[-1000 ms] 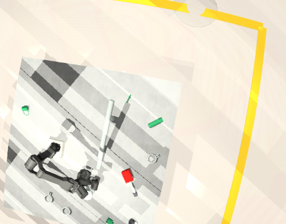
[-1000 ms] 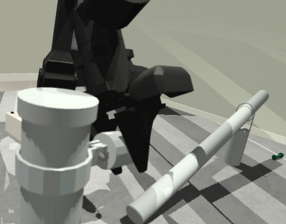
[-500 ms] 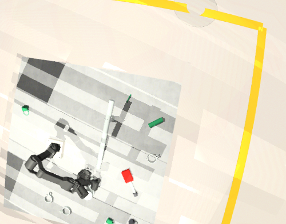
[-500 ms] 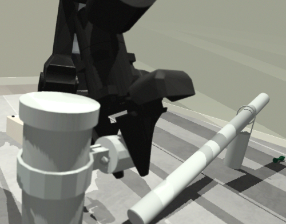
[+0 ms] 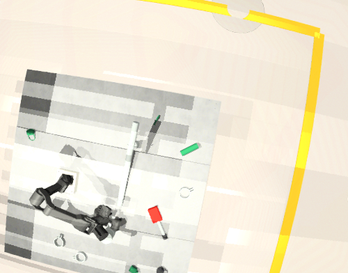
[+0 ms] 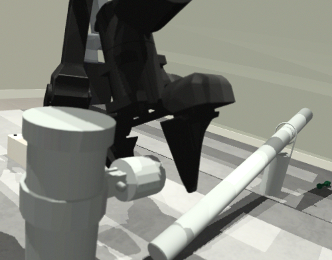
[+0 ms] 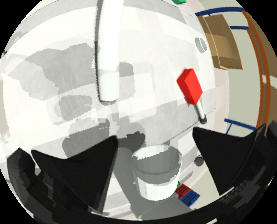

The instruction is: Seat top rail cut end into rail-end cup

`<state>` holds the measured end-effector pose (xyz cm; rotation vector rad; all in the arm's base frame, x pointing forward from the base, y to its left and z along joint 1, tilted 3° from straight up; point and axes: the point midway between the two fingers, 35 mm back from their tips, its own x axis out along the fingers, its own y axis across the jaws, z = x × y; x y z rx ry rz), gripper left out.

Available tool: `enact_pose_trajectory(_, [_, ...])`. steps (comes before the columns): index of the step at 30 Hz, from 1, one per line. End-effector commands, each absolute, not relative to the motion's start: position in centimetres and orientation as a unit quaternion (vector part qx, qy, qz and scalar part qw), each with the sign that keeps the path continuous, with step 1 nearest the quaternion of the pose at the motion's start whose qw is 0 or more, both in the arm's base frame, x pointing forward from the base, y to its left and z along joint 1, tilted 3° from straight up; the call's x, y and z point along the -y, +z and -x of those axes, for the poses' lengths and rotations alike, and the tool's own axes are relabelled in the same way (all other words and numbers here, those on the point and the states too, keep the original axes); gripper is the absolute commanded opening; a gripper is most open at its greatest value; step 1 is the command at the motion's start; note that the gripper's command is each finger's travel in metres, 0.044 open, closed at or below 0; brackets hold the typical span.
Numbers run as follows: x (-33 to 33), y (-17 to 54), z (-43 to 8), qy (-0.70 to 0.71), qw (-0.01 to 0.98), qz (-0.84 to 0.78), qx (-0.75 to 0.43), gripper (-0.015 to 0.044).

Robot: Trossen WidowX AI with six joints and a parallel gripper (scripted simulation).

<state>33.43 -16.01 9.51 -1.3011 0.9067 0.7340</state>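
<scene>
The white rail passes through the loop cap on the short post at its far end. Its near cut end is free, apart from the rail-end cup, with a gap in the wrist view. The cup sticks out sideways from the brace band, which sits round the big post below the post cap. My gripper is open, its fingers apart on either side of the cup. One finger is partly hidden behind the post. No finger touches the rail.
A red block with a handle lies right of the arm. A green cylinder lies beyond the rail. A pale ring clamp lies at the right, with others near the arm. A small green part lies at the left.
</scene>
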Motion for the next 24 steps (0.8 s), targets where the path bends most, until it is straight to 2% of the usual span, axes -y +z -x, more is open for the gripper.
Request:
enact_pose_trajectory(1, [14.5, 11.5, -33.8, 0.318, 0.642, 0.575, -0.395, 0.044])
enact_pose_trajectory(7, [13.5, 12.3, -34.1, 0.319, 0.646, 0.573, -0.391, 0.044])
enact_pose_trajectory(9, [12.8, 13.0, -34.3, 0.3, 0.674, 0.539, -0.406, 0.044])
enact_pose_trajectory(17, [7.8, 17.2, -35.0, 0.169, 0.81, 0.297, -0.476, 0.044])
enact_pose_trajectory(24, [3.5, 20.9, -34.4, 0.042, 0.861, 0.06, -0.503, 0.044])
